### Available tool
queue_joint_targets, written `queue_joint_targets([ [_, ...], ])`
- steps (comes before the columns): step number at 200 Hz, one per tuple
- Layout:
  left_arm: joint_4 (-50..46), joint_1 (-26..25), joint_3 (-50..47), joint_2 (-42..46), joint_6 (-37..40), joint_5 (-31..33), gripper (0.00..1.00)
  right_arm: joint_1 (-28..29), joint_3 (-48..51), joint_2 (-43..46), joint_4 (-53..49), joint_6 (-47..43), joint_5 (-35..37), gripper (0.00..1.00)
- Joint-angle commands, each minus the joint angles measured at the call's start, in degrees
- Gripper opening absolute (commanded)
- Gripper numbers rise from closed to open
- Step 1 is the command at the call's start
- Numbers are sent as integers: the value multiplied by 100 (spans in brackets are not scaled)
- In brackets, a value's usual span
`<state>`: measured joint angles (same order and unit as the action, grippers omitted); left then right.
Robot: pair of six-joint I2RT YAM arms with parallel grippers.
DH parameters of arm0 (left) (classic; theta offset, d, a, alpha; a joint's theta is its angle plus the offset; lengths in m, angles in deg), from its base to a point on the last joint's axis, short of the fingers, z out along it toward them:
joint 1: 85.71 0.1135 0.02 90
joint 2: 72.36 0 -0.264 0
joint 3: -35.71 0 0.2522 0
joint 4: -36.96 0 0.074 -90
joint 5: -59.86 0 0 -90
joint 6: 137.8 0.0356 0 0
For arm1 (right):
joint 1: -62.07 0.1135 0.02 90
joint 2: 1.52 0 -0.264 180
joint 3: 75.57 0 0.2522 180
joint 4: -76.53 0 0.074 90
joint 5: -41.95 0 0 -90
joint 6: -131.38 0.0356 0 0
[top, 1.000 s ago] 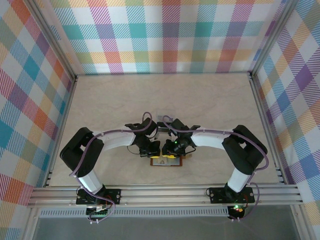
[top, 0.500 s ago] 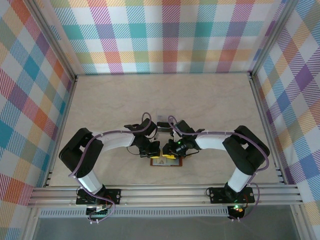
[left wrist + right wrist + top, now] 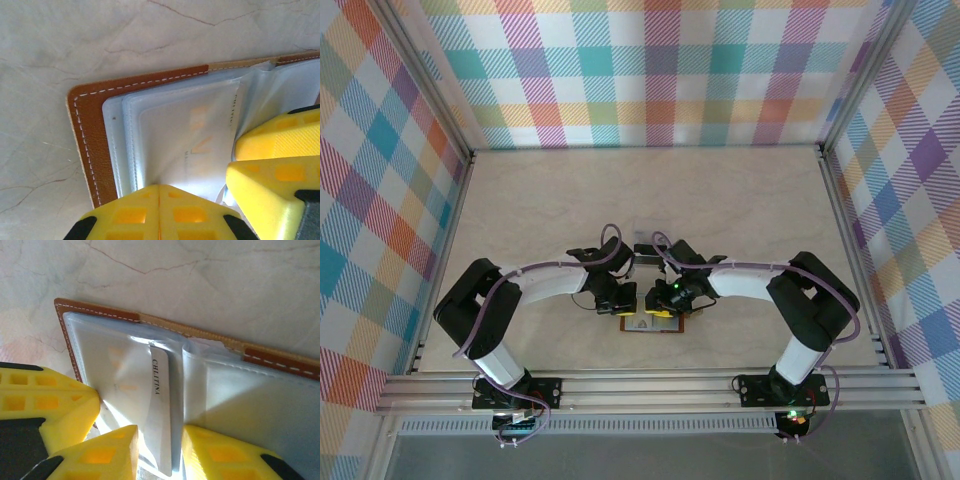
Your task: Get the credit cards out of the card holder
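The brown leather card holder (image 3: pixel 658 327) lies open on the table at the near middle, clear pockets up (image 3: pixel 87 145) (image 3: pixel 67 340). My left gripper (image 3: pixel 159 192) is shut and its tips press down on the left pocket (image 3: pixel 625 305). My right gripper (image 3: pixel 160 452) is part open over a pale credit card (image 3: pixel 161 410) printed "CHLITINA". That card lies flat in the left pocket. In the top view the right gripper (image 3: pixel 662 300) sits right beside the left one. Another card shows faintly inside the left pocket (image 3: pixel 195 145).
A loose grey card (image 3: pixel 644 252) lies on the marble table just behind the two wrists. Aluminium rails run along the near edge (image 3: pixel 640 385). Checked walls enclose the table on three sides, with open surface toward the back (image 3: pixel 650 190).
The right wrist has held still beside the left gripper over the wallet. The left elbow has shifted a little outward. The wallet stays put.
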<state>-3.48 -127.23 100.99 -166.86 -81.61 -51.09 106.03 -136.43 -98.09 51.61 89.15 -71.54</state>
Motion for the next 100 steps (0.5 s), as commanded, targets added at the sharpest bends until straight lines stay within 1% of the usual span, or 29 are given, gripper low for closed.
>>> queue_joint_targets([
  [1, -371, -13, -75, -263, 109, 356, 6, 29, 11, -170, -409, -180, 23, 31],
  [39, -337, -14, -141, -556, 133, 458, 5, 27, -44, -246, -222, -189, -254, 33],
  [100, -143, -7, -221, -519, 20, 310, 5, 33, 128, -157, 400, -28, -594, 34],
])
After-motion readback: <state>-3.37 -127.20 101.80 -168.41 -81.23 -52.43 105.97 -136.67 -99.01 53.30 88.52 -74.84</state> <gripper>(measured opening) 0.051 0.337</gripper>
